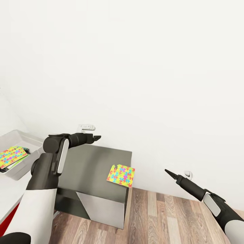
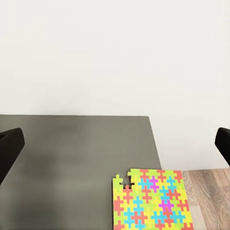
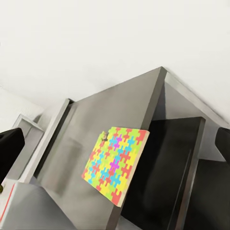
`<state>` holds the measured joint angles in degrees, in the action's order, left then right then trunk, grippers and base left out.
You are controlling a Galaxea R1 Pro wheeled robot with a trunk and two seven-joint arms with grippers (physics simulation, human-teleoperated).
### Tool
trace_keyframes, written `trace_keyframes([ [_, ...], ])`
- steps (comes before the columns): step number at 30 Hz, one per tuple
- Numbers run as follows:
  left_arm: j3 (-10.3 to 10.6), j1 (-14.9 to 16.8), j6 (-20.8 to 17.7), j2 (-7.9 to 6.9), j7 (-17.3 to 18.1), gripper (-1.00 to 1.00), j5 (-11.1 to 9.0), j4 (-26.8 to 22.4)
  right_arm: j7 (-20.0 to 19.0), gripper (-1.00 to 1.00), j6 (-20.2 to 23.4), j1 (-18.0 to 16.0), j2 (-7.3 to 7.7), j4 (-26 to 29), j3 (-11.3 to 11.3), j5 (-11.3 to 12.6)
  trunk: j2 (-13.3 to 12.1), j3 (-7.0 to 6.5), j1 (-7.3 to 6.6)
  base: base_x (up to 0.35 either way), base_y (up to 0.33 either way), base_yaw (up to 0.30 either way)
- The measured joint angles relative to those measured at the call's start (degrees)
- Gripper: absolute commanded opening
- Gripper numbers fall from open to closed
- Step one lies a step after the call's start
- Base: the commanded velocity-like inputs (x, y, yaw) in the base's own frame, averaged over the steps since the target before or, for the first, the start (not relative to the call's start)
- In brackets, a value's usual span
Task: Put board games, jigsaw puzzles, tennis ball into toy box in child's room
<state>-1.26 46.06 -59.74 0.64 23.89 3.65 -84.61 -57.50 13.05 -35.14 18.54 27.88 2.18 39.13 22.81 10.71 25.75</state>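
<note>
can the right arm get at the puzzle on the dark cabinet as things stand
Probably yes. The jigsaw puzzle lies flat at the dark cabinet top's near right edge, overhanging slightly, with nothing on it. The right gripper hangs off to its right over the floor, nothing between.

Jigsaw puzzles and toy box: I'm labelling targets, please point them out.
loose jigsaw puzzle (image 1: pixel 121 175), head view, panel centre.
binned jigsaw puzzle (image 1: pixel 12 156), head view, panel centre.
toy box (image 1: pixel 21 136), head view, far rim.
</note>
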Motion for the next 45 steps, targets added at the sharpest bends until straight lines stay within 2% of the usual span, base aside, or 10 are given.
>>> trace_keyframes([
  [33, 0.12, -0.36, -0.01, 0.07, 0.01, 1.0, -0.01, -0.03, 0.08, 1.0, -0.01, -0.01, 0.0, -0.23, 0.08, 0.07, -0.01, -3.13, 0.0, 0.0, 0.0, 0.018],
  [45, 1.99, -0.68, -0.03, 0.03, 0.8, 1.0, -0.06, -0.02, 0.09, 1.0, 0.0, -0.01, 0.0, -1.01, 0.21, 0.25, -0.01, -3.93, 0.0, 0.0, 0.0, 0.056],
])
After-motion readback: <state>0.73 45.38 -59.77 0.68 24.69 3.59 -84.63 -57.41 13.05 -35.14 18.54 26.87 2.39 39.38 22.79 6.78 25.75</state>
